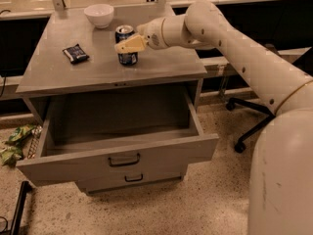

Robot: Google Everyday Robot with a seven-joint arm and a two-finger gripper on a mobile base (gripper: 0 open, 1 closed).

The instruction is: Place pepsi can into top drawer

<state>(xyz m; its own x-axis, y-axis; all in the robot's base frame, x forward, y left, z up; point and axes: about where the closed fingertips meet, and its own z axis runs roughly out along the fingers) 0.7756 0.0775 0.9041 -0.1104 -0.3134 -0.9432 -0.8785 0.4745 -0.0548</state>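
Observation:
The pepsi can (128, 58) stands upright on the grey cabinet top (78, 75), toward the front middle. My gripper (129, 45) has reached in from the right and is at the can's mid-height, its cream tip crossing the front of the can and hiding part of the label. The can rests on the surface. The top drawer (161, 153) is pulled wide open below the cabinet top; its inside looks empty. Its dark curved handle (123, 160) faces the front.
A flat dark snack packet (76, 53) lies left of the can and a white bowl (99, 14) stands at the back. The lower drawer (133, 178) is shut. An office chair base (244, 116) is on the right; green crumpled litter (14, 141) lies on the floor at left.

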